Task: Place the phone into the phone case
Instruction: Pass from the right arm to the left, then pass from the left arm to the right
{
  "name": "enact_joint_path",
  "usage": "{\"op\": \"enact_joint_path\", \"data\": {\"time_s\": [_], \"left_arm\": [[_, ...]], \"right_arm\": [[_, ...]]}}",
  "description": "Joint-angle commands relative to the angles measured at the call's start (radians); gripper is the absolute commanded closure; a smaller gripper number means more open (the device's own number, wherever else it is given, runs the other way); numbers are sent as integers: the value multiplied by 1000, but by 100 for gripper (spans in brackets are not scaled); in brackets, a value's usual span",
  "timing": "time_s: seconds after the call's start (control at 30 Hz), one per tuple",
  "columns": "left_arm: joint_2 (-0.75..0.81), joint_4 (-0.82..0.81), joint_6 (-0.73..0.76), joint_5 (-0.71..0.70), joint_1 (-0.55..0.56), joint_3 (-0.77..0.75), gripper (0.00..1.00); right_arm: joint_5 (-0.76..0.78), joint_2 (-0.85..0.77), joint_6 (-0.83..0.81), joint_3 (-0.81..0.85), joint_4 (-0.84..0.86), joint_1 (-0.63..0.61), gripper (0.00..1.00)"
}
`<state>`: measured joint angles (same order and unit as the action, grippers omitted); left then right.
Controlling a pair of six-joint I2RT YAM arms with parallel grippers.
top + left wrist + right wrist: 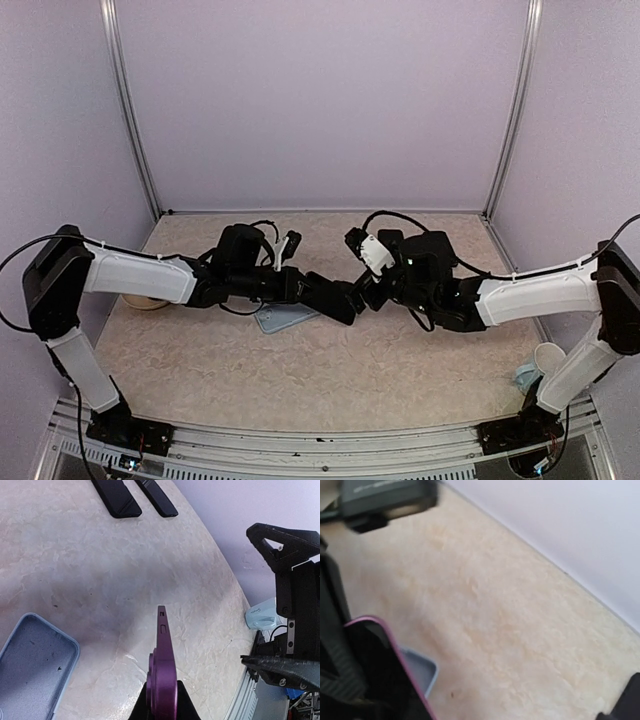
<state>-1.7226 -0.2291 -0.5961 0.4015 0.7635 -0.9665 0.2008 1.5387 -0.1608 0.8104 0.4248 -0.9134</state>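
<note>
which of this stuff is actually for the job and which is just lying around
For the job:
purple phone
blue-grey phone case

Lying about:
white cup
pale blue cup
tan round object

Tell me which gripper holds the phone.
The left gripper, shut on the purple phone; the right gripper is open, holding nothing.

Case (pixel 35 675) on table (pixel 100 570); phone (pixel 162 655) in left pincer (pixel 161 706), near case
</note>
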Motion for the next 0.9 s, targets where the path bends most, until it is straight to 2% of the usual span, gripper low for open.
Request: {"op": "enact_joint_path", "data": {"time_s": [0.0, 0.07, 0.2, 0.47, 0.63, 0.77, 0.87], "left_arm": [[92, -159, -15, -14, -14, 46, 100], [116, -192, -21, -15, -18, 70, 100], [163, -264, -34, -19, -19, 121, 100], [266, -410, -65, -37, -34, 232, 100], [334, -535, -95, -56, -42, 313, 100], [370, -602, -115, -69, -44, 354, 100], [387, -629, -118, -67, -46, 367, 100]], "right_arm": [[-84, -77, 221, 25, -59, 58, 0], [-179, -91, 229, 37, -92, 85, 0], [-221, -133, 250, -4, -23, 92, 1], [-393, -187, 505, -46, 52, 183, 1], [-528, -129, 575, 36, -26, 201, 0], [-667, -85, 658, 35, 77, 205, 1], [-756, -39, 731, 52, 134, 207, 5]]}}
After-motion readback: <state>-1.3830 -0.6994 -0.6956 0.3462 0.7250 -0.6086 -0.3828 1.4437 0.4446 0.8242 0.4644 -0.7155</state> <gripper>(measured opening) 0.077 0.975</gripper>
